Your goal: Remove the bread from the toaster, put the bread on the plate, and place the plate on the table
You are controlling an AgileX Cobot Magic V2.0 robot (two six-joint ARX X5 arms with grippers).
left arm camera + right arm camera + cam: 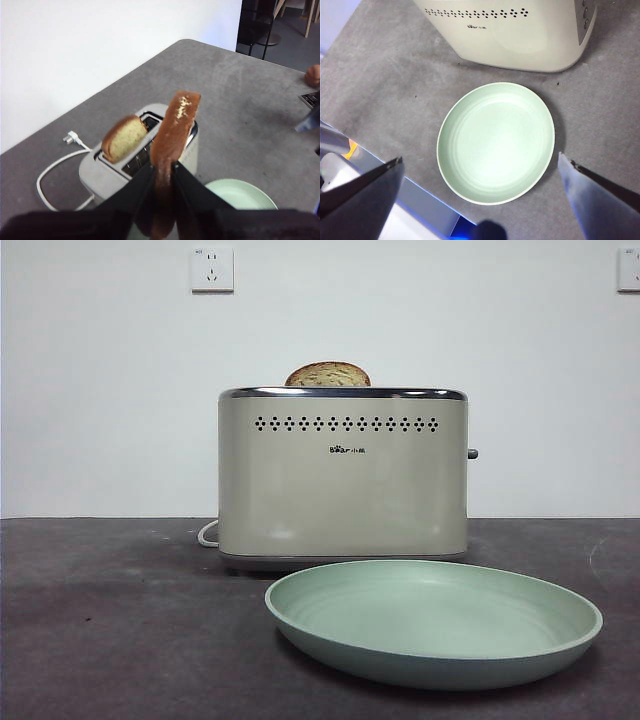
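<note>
My left gripper (163, 167) is shut on the bread (175, 130), a brown-crusted slice seen edge-on and held in the air above the cream toaster (107, 172). The held slice and both grippers are out of the front view. A second slice (124, 137) stands in a toaster slot and shows only its dome in the front view (328, 375). The toaster (343, 480) stands on the table (120, 620). The mint-green plate (430, 665) lies empty in front of it. My right gripper (480, 157) is wide open, high above the plate (496, 144).
The toaster's white cord and plug (70, 138) lie on the table by its left end. The toaster's lever (472, 453) sticks out on the right side. A wall socket (212, 268) sits on the white wall behind.
</note>
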